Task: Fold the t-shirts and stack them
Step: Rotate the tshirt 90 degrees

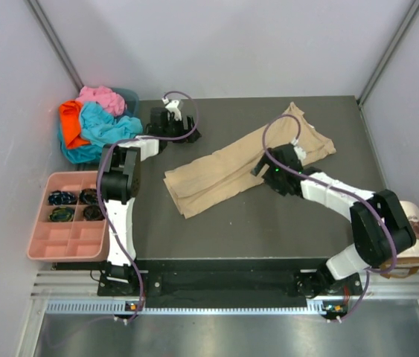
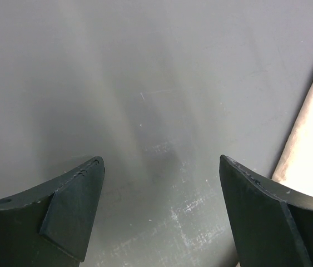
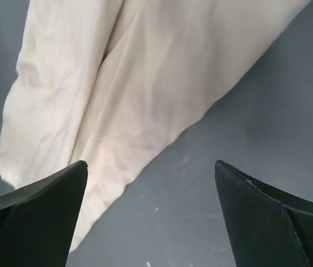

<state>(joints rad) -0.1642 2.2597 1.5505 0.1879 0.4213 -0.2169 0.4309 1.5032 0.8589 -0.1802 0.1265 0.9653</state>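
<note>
Tan t-shirt (image 1: 224, 175): it lies flat as a long narrow band slanting across the dark table (image 1: 269, 230), one end near-left and the other far-right. It looks doubled lengthwise, so I judge that only the folds across its length are left.

My right gripper (image 3: 150, 164): fingers spread wide and holding nothing. I hang low over the band's near edge, with cloth under one finger and bare table under the other. I judge this is a good spot for pinching that edge.

My left gripper (image 2: 160, 161): fingers wide and empty, above bare table toward the far left. The tan edge only just shows at one side, and I touch no cloth.

Waiting shirts: the turquoise shirt (image 1: 105, 126), orange shirt (image 1: 71, 123) and pink shirt (image 1: 99, 97) are heaped unfolded at the far-left corner. They sit apart from the tan one, presumably until it is done.

Stack: not yet begun.

Pink compartment tray (image 1: 45, 249) and cream cap (image 1: 417, 223): they lie at the left and right edges, outside this job.
</note>
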